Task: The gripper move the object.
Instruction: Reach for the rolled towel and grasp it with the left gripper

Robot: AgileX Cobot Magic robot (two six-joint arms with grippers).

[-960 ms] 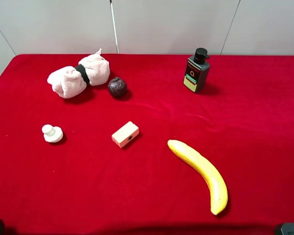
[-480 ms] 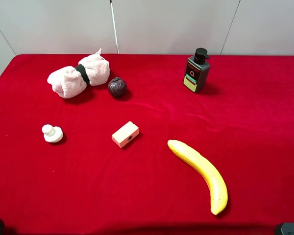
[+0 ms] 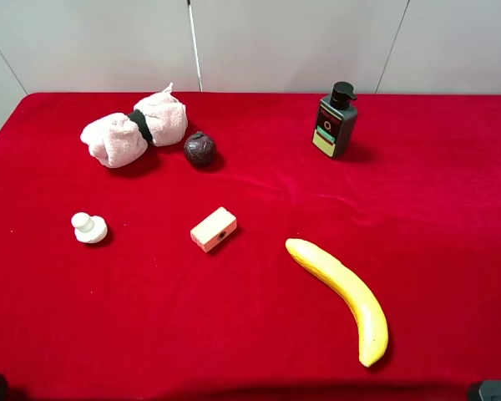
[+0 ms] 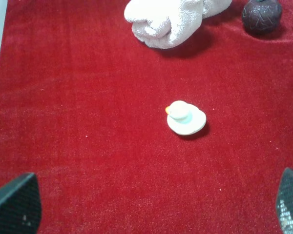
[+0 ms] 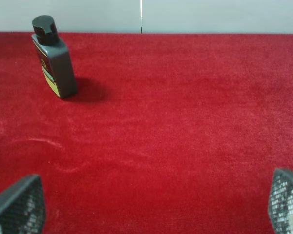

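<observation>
The pale pink rolled towel (image 3: 134, 129) with a black band lies at the back left of the red table. It also shows in the left wrist view (image 4: 173, 19), partly cut off. My left gripper (image 4: 151, 207) is open and empty, well short of the towel, with its fingertips (image 4: 14, 204) wide apart. My right gripper (image 5: 151, 204) is open and empty over bare red cloth. In the exterior view only small dark parts of the arms show at the bottom corners.
A dark round ball (image 3: 199, 149) sits right beside the towel. A small white knob figure (image 3: 89, 227), a cream block (image 3: 214, 229) and a yellow banana (image 3: 344, 296) lie nearer the front. A dark pump bottle (image 3: 335, 122) stands at the back right.
</observation>
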